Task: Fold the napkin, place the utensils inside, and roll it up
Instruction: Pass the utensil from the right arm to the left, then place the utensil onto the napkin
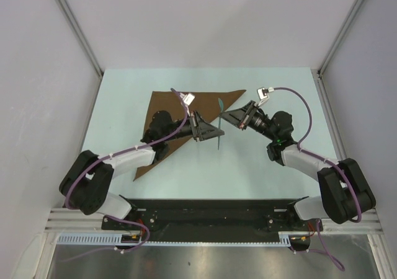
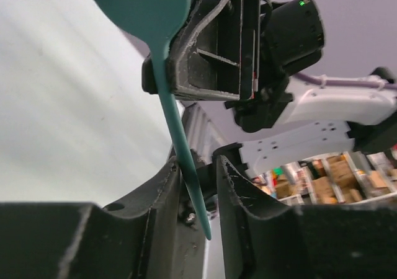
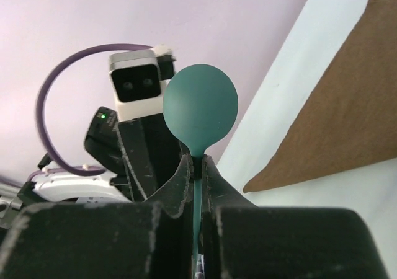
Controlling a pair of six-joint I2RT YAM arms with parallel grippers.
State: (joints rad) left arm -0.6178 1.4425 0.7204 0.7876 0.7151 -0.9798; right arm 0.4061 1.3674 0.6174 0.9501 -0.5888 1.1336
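The dark-brown napkin [image 1: 166, 105] lies flat as a triangle a little left of the table's middle; one corner of it shows in the right wrist view [image 3: 347, 118]. A teal spoon [image 1: 219, 115] hangs in the air between both grippers, above the napkin's right part. My right gripper [image 1: 224, 119] [image 3: 196, 160] is shut on the spoon's neck, just below the bowl [image 3: 200, 108]. My left gripper [image 1: 218, 133] [image 2: 200, 160] is open around the handle's lower end [image 2: 186, 167], which rests against one finger with a gap to the other. No other utensils are in view.
The pale blue table [image 1: 267, 167] is bounded by grey walls and metal frame posts [image 1: 74, 25]. The two arm bases sit on a black rail [image 1: 205, 211] at the near edge. Both wrists and their purple cables crowd the table's middle.
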